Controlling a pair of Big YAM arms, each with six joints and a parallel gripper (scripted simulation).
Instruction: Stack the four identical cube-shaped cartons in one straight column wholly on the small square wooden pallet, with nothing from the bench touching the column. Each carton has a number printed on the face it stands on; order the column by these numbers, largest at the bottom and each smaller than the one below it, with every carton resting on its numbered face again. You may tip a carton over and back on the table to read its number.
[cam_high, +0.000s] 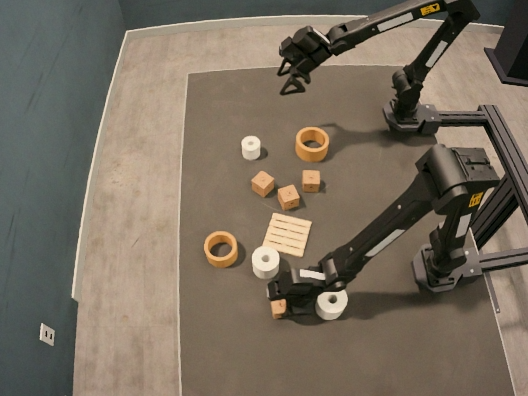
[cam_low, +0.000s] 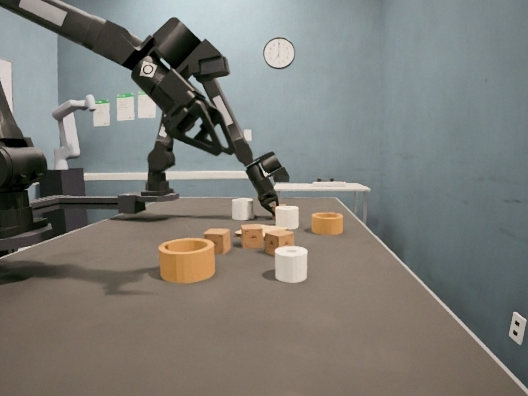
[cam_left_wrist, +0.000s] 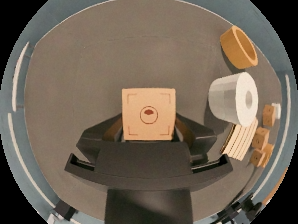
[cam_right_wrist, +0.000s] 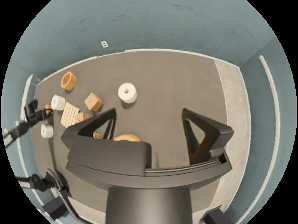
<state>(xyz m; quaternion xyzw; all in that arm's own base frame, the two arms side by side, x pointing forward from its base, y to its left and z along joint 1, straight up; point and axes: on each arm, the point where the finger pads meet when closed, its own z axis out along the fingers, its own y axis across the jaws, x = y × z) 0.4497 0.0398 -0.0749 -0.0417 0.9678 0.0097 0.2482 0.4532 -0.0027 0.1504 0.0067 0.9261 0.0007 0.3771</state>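
My left gripper (cam_high: 283, 303) (cam_low: 273, 207) is shut on a carton (cam_high: 278, 309) (cam_left_wrist: 149, 107), low over the table on the near side of the pallet. The carton's face toward the left wrist camera shows a circled dark red mark. Three more cartons sit on the table near the pallet: a left one (cam_high: 263, 184) (cam_low: 280, 242) (cam_left_wrist: 269, 115), a middle one (cam_high: 288, 198) (cam_low: 252, 236) and a right one (cam_high: 311, 181) (cam_low: 217, 241). No number is readable. The slatted pallet (cam_high: 292, 219) (cam_left_wrist: 240, 140) is empty. My right gripper (cam_high: 286, 80) (cam_right_wrist: 149, 111) is open and empty, high above the table's far end.
White rolls stand beside the pallet (cam_high: 265, 263) (cam_left_wrist: 232, 97), beside the left gripper (cam_high: 331, 306) (cam_low: 242, 209) and beyond the cartons (cam_high: 251, 148) (cam_low: 291, 264). One orange ring (cam_high: 220, 260) (cam_low: 327, 224) lies left of the pallet, another (cam_high: 312, 153) (cam_low: 187, 265) beyond the right carton.
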